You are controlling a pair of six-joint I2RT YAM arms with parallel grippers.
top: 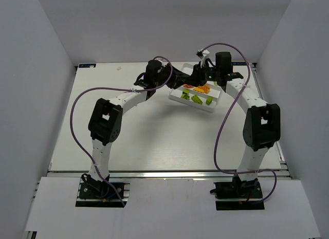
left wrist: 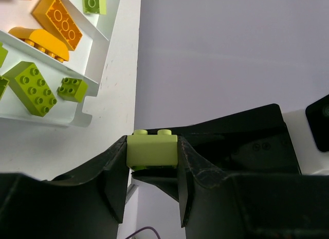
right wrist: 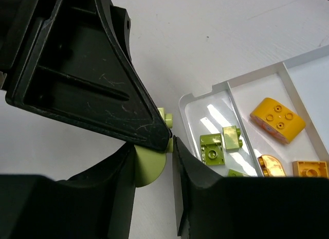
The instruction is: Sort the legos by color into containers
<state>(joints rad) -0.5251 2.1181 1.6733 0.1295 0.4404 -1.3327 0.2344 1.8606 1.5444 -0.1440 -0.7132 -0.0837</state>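
My left gripper (left wrist: 152, 145) is shut on a small lime-green lego (left wrist: 151, 152), held in the air over the tray. In the right wrist view a rounded lime-green part of that lego (right wrist: 149, 164) sits between the fingers of my right gripper (right wrist: 153, 146), which are closed around it under the left gripper's black finger (right wrist: 87, 79). From above, both grippers meet at the back (top: 201, 74) over the white tray (top: 175, 97). One of its containers holds lime-green legos (left wrist: 32, 88), and the neighbouring one holds orange legos (left wrist: 57, 21).
The tray lies tilted at the back of the white table, between the two arms. Purple cables loop over both arms (top: 77, 121). White enclosure walls stand on three sides.
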